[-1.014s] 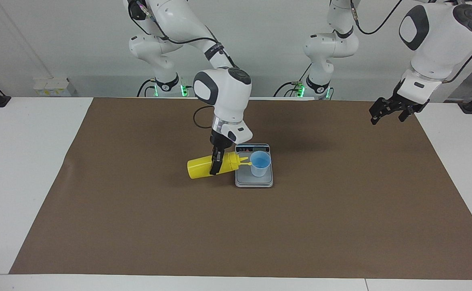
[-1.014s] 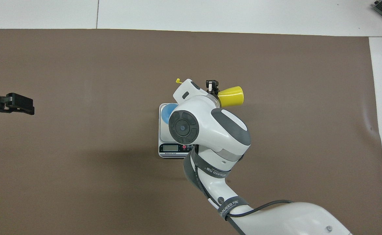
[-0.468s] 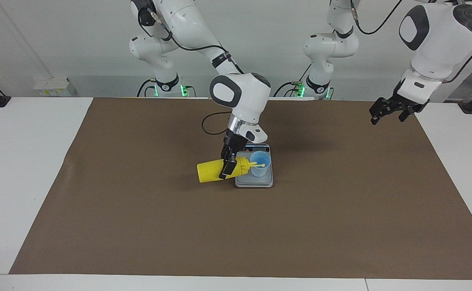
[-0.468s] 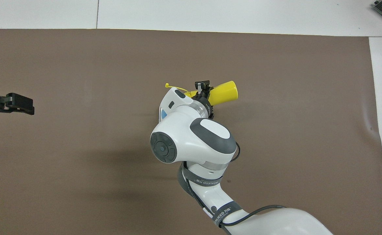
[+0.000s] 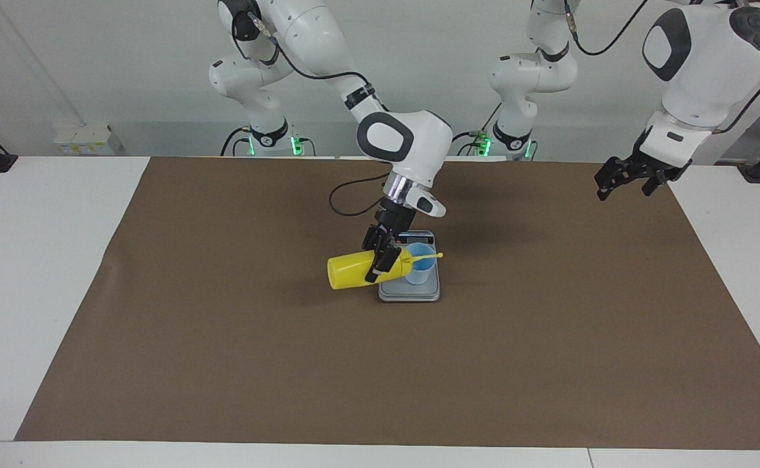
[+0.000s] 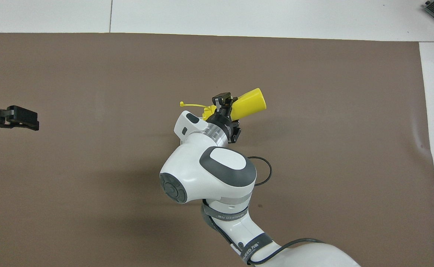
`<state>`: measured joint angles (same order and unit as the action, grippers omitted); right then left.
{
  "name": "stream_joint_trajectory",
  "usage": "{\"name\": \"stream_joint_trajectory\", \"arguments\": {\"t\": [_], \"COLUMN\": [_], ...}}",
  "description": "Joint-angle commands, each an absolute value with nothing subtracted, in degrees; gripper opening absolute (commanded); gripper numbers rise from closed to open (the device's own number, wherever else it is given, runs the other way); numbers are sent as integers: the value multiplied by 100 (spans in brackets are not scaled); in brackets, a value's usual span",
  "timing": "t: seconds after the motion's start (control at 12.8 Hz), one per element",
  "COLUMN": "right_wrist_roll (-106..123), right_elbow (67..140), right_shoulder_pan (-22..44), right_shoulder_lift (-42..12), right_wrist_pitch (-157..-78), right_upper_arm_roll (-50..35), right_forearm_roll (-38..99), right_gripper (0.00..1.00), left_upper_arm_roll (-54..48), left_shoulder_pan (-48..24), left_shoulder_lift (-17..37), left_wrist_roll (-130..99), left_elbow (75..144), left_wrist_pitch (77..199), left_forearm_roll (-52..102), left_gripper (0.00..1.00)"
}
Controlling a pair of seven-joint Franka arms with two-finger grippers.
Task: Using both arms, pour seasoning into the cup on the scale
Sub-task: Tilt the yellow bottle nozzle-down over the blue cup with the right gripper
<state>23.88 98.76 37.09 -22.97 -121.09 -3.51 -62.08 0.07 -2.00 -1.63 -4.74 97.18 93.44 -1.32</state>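
Seasoning (image 5: 352, 271), clamped sideways in your right gripper (image 5: 381, 255), points its nozzle over the cup (image 5: 420, 265) on the scale (image 5: 410, 292) mid-desk; your left gripper (image 5: 628, 176) waits open at the brown mat's (image 5: 223, 364) edge.

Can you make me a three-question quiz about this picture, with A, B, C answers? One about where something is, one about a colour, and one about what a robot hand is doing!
1. Where is the cup?
A. On the scale
B. On the white table edge
C. In the left hand

2. What colour is the seasoning bottle?
A. Red
B. Yellow
C. Green

3. What is the right hand doing?
A. Hanging empty
B. Pressing the scale
C. Holding the bottle tipped on its side

Answers:
1. A, the blue cup stands on the grey weighing plate.
2. B, its whole body is bright yellow.
3. C, the fingers are shut around the bottle, whose nozzle reaches over the cup.
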Motion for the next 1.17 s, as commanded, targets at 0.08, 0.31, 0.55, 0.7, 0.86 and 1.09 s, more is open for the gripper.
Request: {"name": "stream_joint_trajectory", "arguments": {"t": [0.08, 0.31, 0.55, 0.7, 0.86, 1.09], "right_wrist_roll": [1961, 1610, 1468, 1450, 1276, 915], "right_elbow": [10397, 10573, 10652, 10731, 10889, 11021], "right_shoulder_pan": [3832, 3945, 3981, 3999, 4051, 4078], "right_shoulder_lift": [-1978, -1864, -1819, -1767, -1697, -1617], "right_wrist_pitch": [-11997, -11874, -11830, -11778, -11725, -11646], "right_upper_arm_roll": [-378, -369, -378, -378, -378, -378], "right_forearm_roll": [-6889, -7425, -7610, -7838, -8067, -8297], "right_gripper": [20, 20, 20, 20, 19, 20], "left_upper_arm_roll": [35, 35, 35, 35, 35, 44], "left_shoulder_pan": [-202, -202, -202, -202, -202, -202], "left_shoulder_lift": [-264, -264, -264, -264, -264, -264], "left_wrist_roll": [-457, -457, -457, -457, -457, -457], "left_elbow": [9817, 9826, 9826, 9817, 9817, 9817], "left_wrist_pitch": [9299, 9299, 9299, 9299, 9299, 9299], "left_forearm_roll": [-62, -62, -62, -62, -62, -62], "left_gripper": [100, 100, 100, 100, 100, 100]}}
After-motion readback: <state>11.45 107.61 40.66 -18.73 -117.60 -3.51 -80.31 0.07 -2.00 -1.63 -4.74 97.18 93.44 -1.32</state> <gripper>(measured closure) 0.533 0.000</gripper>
